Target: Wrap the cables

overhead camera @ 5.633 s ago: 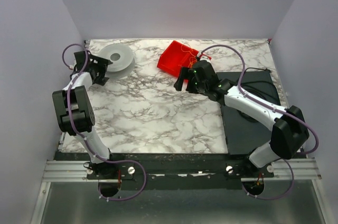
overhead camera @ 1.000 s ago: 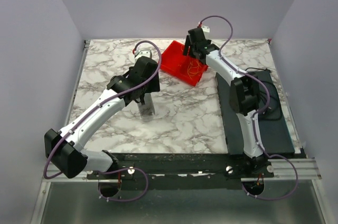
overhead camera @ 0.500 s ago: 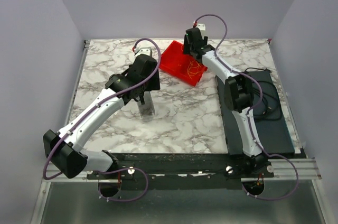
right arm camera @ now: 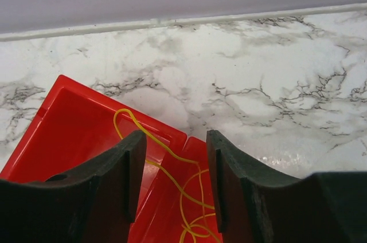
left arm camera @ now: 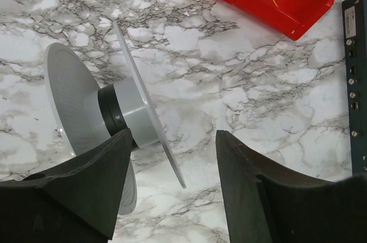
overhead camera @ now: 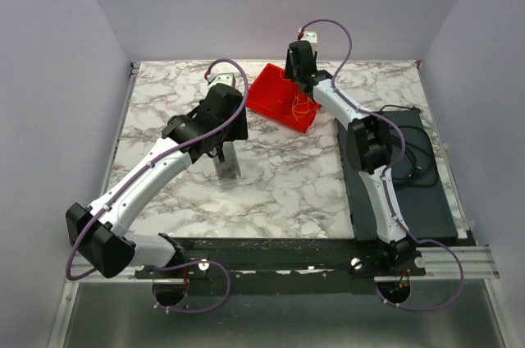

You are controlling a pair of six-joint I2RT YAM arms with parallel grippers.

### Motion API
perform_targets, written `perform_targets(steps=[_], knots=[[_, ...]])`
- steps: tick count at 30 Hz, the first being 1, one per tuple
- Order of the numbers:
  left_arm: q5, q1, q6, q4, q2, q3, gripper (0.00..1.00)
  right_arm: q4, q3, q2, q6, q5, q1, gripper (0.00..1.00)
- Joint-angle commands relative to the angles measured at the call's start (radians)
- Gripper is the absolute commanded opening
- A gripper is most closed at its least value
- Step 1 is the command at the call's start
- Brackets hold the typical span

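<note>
Reaching for yellow wires (right arm camera: pixel 186 226) in red tray (right arm camera: pixel 69 134) beneath half-open, empty right pincer (right arm camera: pixel 175 157); next calls for closing on a strand.

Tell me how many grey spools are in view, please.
1. The grey spool stands on edge on the marble table, just in front of the left pincer. The arms may hide others.

The cables (overhead camera: pixel 300 105) lie in the tray (overhead camera: pixel 267 93) at the table's (overhead camera: pixel 279 184) back. A spool (overhead camera: pixel 227 164) stands left of the tray and nearer; a mat (overhead camera: pixel 426 200) lies to the tray's right.
</note>
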Motion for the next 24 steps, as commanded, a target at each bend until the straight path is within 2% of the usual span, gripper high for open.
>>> perform_targets(steps=[1, 5, 8, 11, 12, 24], knots=[[0.016, 0.007, 0.016, -0.033, -0.03, 0.006, 0.63, 0.073, 0.029, 0.056, -0.011, -0.03, 0.002, 0.51], [0.018, 0.007, 0.015, -0.041, -0.038, 0.002, 0.62, 0.098, 0.032, 0.072, -0.011, -0.03, 0.003, 0.44], [0.018, 0.007, 0.015, -0.043, -0.048, -0.002, 0.62, 0.111, 0.032, 0.068, -0.014, -0.014, 0.003, 0.3], [0.018, 0.006, 0.017, -0.04, -0.058, -0.008, 0.63, 0.093, 0.05, 0.046, -0.009, 0.017, 0.002, 0.04], [0.021, 0.007, 0.016, -0.036, -0.061, -0.011, 0.63, 0.083, 0.057, 0.035, -0.006, 0.028, 0.002, 0.01], [0.097, 0.01, -0.01, 0.027, -0.085, -0.013, 0.64, -0.028, -0.004, -0.303, -0.002, -0.007, 0.003, 0.01]])
